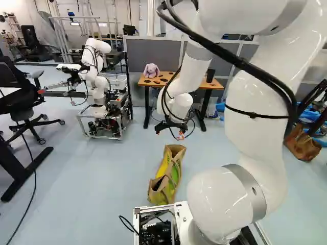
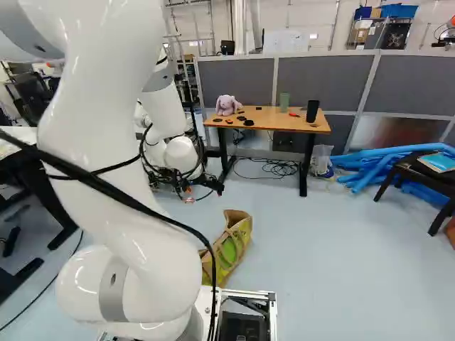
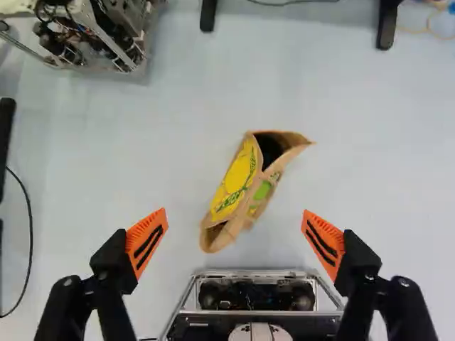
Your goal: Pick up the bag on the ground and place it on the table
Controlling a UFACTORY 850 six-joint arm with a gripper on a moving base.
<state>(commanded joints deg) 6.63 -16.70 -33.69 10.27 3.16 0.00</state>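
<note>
"Orange pads (image 3: 160, 219) are spread wide on your end effector (image 1: 169, 133), one each side of a big gap. So where's your bag?"

"Brown bag (image 3: 238, 174) with yellow and green print, right? It's on the floor (image 3: 355, 156), below your end effector (image 3: 236, 213) and well apart from it. Look through the wrist view and you'll see it lined up with the gap between the fingers, sitting at a slant. You can see a dark opening at its end nearer the surface."

"Cool, and where's that surface (image 2: 266, 121) from your end effector?"

"Ahead of it, past the bag. It's wood-topped with dark legs, and you've got a pinkish plush bunny (image 2: 226, 105) on the left part, a green cup (image 2: 284, 101) further right, then a black cup (image 2: 313, 111) near the right end. You've also got another robot (image 1: 97, 48), white arm on a metal-framed base, over to the left of your end effector."
</note>
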